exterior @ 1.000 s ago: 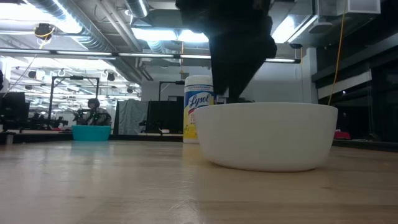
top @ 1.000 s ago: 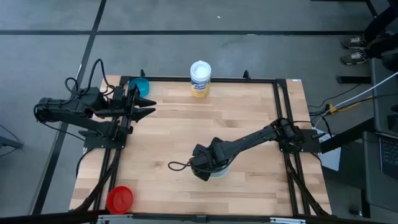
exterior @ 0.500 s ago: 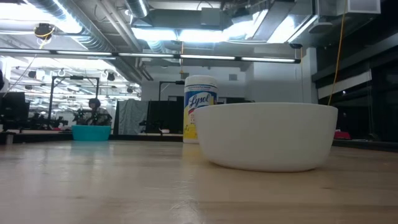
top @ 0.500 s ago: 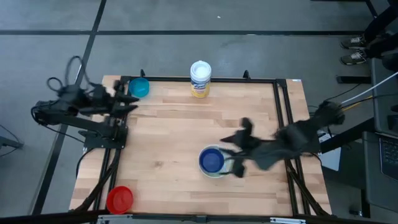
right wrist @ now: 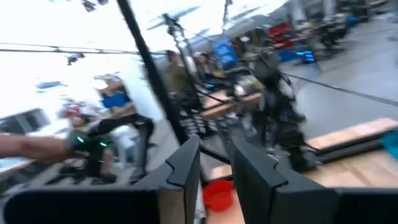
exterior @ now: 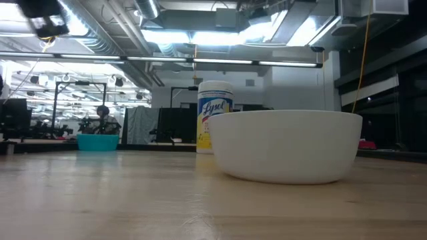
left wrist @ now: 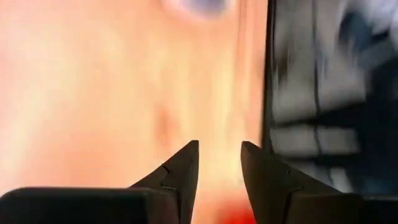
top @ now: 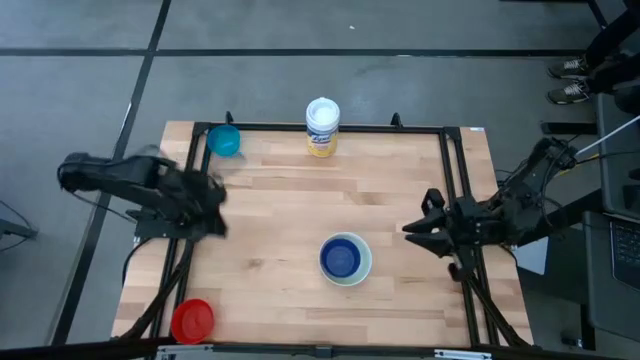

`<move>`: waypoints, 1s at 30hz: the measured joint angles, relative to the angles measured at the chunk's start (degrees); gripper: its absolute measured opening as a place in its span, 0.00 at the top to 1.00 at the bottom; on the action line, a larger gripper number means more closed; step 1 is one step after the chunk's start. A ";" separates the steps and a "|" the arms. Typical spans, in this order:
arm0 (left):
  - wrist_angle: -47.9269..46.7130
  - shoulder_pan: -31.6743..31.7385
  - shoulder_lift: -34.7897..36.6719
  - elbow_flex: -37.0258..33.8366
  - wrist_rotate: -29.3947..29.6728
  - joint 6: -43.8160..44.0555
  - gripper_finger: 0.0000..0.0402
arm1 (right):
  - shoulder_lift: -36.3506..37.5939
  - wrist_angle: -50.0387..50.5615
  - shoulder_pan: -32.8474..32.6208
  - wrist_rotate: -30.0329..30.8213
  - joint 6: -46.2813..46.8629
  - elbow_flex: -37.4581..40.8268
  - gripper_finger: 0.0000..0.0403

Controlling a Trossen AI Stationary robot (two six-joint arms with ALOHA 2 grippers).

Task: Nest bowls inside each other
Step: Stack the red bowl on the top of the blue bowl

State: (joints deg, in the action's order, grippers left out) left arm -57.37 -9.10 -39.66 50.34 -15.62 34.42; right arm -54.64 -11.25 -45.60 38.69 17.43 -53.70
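Observation:
The white bowl (top: 346, 259) rests on its base right of the table's middle, and the dark blue bowl (top: 341, 260) sits inside it. From the low view only the white bowl's (exterior: 287, 147) wall shows. The teal bowl (top: 224, 141) stands at the far left corner and the red bowl (top: 192, 320) at the near left corner. My right gripper (top: 415, 215) hovers at the table's right edge, pointing level toward the left, open with nothing between its fingers (right wrist: 214, 146). My left gripper (top: 215, 195) hangs over the left edge, tipped downward, open and holding nothing (left wrist: 219, 152).
A white-and-yellow canister (top: 322, 126) stands upright at the middle of the far edge. Black frame rails (top: 452, 190) run along both sides of the table. Bare wood lies between the white bowl and the left side. Beyond the table are benches and a person (exterior: 101, 117).
My right gripper has drawn back from above the white bowl toward the table's right edge, rising and tipping from pointing down to about level; the dark blue bowl now shows inside the white one. My left gripper has sunk and tipped downward, turning at the wrist.

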 joint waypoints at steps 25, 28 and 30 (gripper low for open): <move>6.38 -56.15 -40.36 6.37 14.94 43.69 0.71 | 6.30 -2.63 -6.30 -6.72 -0.09 1.67 0.49; 6.49 -55.86 -44.32 6.37 15.30 42.35 0.71 | 6.57 -2.85 -6.70 -6.67 -0.06 1.67 0.45; 7.11 -55.57 -46.02 6.37 15.52 41.50 0.71 | 6.59 -4.07 -6.80 -6.59 -0.03 1.67 0.43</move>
State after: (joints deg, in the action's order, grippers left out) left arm -50.27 -64.67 -85.67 56.71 -0.10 75.93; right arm -48.05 -15.32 -52.40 32.10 17.39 -52.03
